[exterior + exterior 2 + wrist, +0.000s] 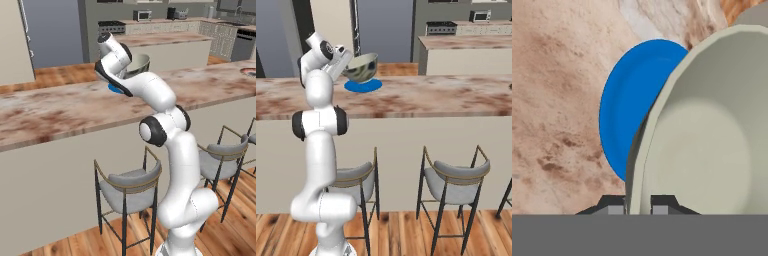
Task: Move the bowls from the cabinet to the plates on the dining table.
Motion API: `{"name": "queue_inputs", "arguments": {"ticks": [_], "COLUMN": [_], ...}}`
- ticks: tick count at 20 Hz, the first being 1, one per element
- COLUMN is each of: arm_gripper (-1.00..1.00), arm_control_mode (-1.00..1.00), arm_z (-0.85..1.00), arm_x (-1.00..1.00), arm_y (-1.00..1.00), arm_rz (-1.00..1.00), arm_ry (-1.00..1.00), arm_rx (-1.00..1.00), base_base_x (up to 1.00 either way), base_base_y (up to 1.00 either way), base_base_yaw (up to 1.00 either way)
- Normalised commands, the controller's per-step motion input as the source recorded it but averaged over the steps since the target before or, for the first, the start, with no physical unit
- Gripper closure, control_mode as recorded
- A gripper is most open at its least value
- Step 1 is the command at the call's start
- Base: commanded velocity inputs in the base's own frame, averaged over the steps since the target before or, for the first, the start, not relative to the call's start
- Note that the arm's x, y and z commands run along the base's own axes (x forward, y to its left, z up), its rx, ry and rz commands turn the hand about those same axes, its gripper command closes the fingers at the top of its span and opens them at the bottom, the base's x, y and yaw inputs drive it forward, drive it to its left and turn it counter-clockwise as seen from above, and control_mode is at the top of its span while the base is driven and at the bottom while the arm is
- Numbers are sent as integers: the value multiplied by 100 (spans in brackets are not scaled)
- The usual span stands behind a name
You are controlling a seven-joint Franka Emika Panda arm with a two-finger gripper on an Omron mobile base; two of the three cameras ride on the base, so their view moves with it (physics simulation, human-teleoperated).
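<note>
Gripper [637, 202] is pinched on the rim of a round, deep, stone-grey bowl with a pale beige inside [361, 68], which I hold in the air just above the flat bright blue plate [363, 86]. On the hand camera the plate lies at about ten o'clock from the bowl. That plate sits on the long brown-veined marble dining table [431, 97]. I judge this bowl nearly delivered: lowering and release remain. I cannot see whether any other bowl is left.
</note>
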Motion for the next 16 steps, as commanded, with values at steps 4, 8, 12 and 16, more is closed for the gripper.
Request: {"name": "queue_inputs", "arguments": {"ticks": [4, 8, 12, 16], "arm_gripper": [100, 100, 100, 100], "arm_control_mode": [-100, -100, -100, -100], "arm_z": [-11, -36, -53, -16], "arm_x": [0, 1, 3, 9], "arm_y": [1, 0, 0, -3], "arm_rz": [7, 8, 8, 7], "arm_ry": [0, 1, 0, 0], "arm_rx": [0, 0, 0, 0], "base_base_x": [0, 0, 0, 0], "base_base_y": [0, 0, 0, 0], "base_base_yaw": [0, 0, 0, 0]}}
